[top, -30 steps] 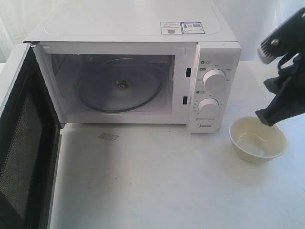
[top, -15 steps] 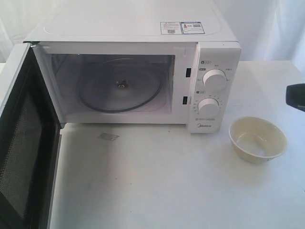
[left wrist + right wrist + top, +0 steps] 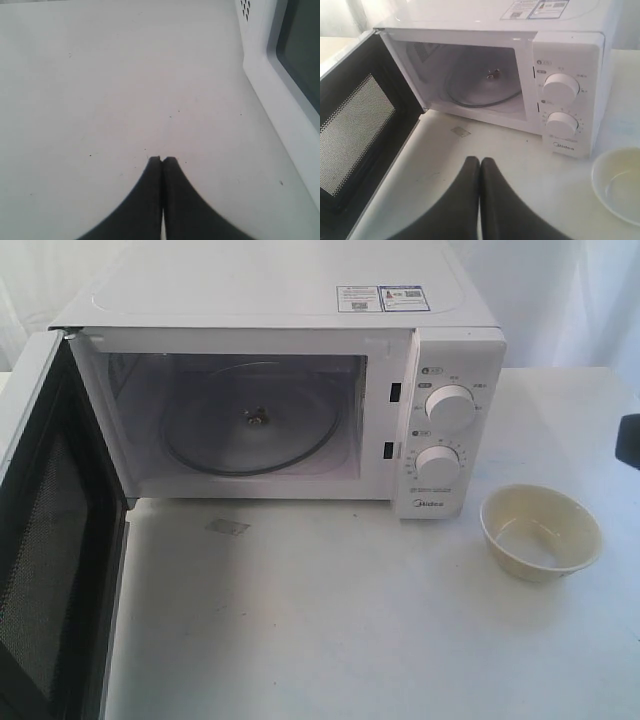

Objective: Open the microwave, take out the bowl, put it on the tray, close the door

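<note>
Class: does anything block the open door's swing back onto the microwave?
Nothing visible does. The door stands open on the left; the bowl sits on the table right of the microwave, outside the swing.

The white microwave (image 3: 280,295) stands at the far side with its cavity open and its glass turntable (image 3: 253,430) showing; the door (image 3: 55,560) swings wide to the near left, black mesh facing inward; the cream bowl (image 3: 541,533) sits upright near the microwave's right front corner, seemingly empty.
</note>
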